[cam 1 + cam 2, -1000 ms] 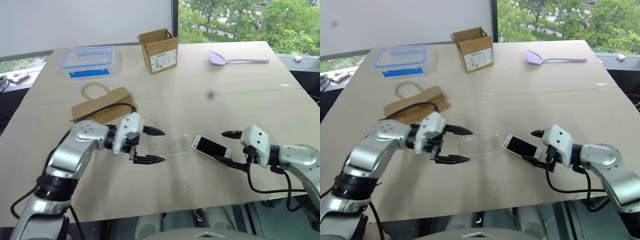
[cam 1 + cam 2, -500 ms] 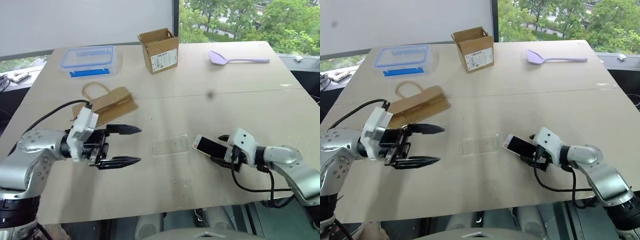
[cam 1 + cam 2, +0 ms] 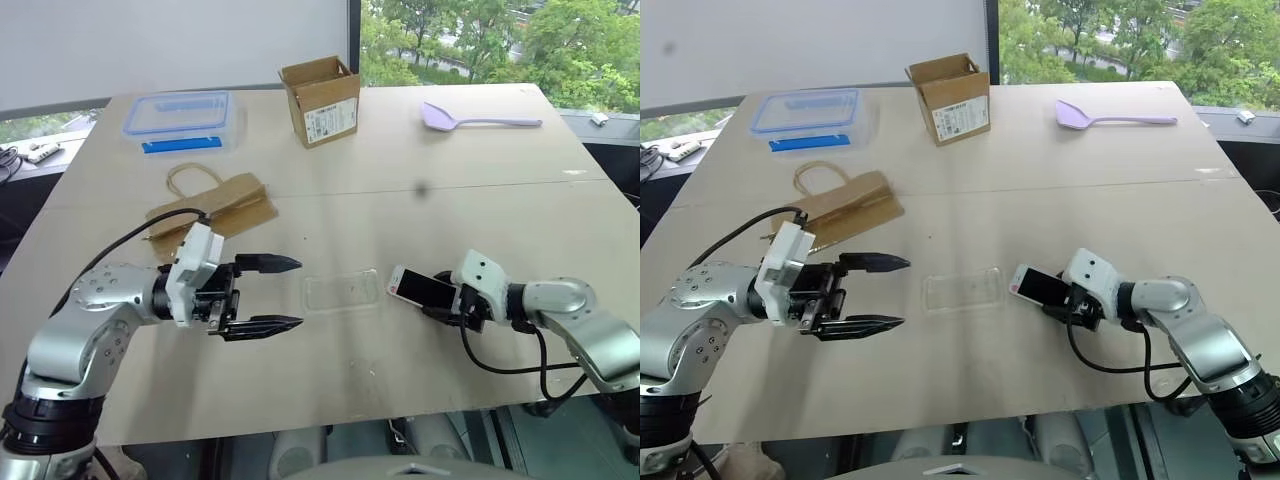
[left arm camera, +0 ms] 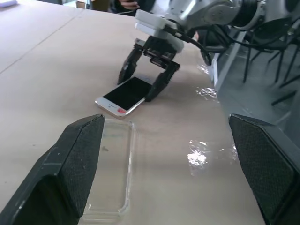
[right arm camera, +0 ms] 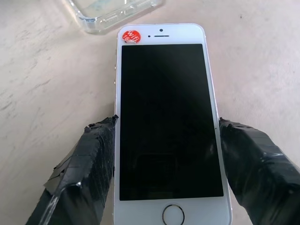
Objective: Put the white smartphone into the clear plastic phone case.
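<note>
The left gripper (image 3: pixel 285 294) has moved back toward the clear plastic phone case (image 3: pixel 341 291) since half a second ago, its fingers spread wide and holding nothing. The right gripper (image 4: pixel 144 80) has narrowed around the white smartphone (image 3: pixel 423 289), which lies on the table (image 3: pixel 400 200) just right of the case. The right wrist view shows a red sticker (image 5: pixel 131 35) on the phone's bezel and both fingers (image 5: pixel 84 159) flanking its sides.
</note>
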{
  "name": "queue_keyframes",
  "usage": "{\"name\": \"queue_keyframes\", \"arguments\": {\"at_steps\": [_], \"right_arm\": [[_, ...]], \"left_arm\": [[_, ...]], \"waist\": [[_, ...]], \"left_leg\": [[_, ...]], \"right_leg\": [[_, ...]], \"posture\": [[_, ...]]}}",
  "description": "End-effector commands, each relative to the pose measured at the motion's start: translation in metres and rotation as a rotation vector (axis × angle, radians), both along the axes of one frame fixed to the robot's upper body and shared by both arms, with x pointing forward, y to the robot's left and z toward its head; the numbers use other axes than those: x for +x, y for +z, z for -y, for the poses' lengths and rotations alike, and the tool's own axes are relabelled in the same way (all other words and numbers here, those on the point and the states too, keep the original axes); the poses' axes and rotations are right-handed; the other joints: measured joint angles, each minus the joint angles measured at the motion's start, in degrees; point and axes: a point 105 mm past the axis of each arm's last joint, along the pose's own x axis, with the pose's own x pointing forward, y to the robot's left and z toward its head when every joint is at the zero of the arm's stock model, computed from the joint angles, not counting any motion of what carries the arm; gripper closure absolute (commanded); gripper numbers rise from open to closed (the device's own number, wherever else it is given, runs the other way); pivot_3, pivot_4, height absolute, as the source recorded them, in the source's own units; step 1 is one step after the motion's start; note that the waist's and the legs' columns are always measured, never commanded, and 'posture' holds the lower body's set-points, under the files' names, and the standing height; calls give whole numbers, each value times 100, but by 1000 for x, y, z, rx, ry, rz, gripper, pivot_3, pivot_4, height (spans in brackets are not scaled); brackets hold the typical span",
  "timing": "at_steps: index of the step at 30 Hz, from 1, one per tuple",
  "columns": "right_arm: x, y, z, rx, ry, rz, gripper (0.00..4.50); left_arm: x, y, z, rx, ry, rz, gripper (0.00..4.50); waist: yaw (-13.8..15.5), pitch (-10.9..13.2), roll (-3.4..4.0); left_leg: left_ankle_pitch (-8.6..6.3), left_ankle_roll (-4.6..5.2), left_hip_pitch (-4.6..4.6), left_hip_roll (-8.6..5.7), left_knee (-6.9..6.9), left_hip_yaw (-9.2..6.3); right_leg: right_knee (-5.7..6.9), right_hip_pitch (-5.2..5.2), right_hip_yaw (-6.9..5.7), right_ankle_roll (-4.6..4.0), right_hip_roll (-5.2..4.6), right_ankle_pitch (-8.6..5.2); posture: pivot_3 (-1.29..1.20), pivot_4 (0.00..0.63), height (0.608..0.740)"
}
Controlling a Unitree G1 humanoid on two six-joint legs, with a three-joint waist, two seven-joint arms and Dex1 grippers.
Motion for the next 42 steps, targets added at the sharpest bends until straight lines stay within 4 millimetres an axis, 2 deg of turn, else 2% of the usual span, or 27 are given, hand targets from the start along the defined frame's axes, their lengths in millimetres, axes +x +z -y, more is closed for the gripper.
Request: {"name": "queue_keyframes", "arguments": {"at_steps": [1,4,6,11,16,21,29,34,42], "right_arm": [[10,32,7,27,33,72,1574],[7,62,-15,130,159,69,1574],[8,71,-31,140,219,74,1574],[17,65,-74,60,349,94,1576],[22,49,-100,-14,426,70,1580],[19,34,-108,-79,470,37,1585],[12,36,-120,-141,550,60,1588],[17,30,-127,-172,547,66,1742],[19,27,-130,-195,535,63,1742]], "left_arm": [[1,0,1,6,32,19,107],[4,-8,-3,-1,71,-1,107],[3,-13,-6,-6,90,-18,107],[-7,-23,-17,-10,129,-63,107],[-14,-35,-29,12,190,-69,107],[-18,-43,-38,20,237,-64,107],[-22,-52,-44,28,256,-70,107],[-23,-55,-44,31,247,-76,107],[-24,-56,-44,34,243,-75,107]], "waist": [[-6,8,2],[-45,16,6],[-68,18,2],[-106,18,2],[-52,18,2],[-16,18,3],[-39,18,3],[-38,18,3],[-39,18,2]], "left_leg": [[0,0,0,0,1,1],[0,0,0,0,2,5],[0,0,2,8,-2,4],[0,0,9,13,-37,-7],[0,0,-9,8,-58,-4],[0,0,-11,6,-61,-1],[1,0,0,8,-63,4],[1,0,1,10,-66,2],[1,-1,4,9,-66,4]], "right_leg": [[0,0,1,0,-2,0],[2,-3,4,0,-1,1],[4,-5,6,0,12,1],[6,-15,1,-12,23,-5],[4,-41,1,-34,15,4],[0,-43,0,-38,9,4],[8,-43,0,-28,10,-3],[8,-43,-1,-33,12,-1],[11,-43,-1,-34,11,-1]], "posture": [[0,150,740],[0,150,740],[0,150,740],[0,150,740],[0,150,740],[0,150,740],[0,150,740],[0,150,740],[0,150,740]]}}
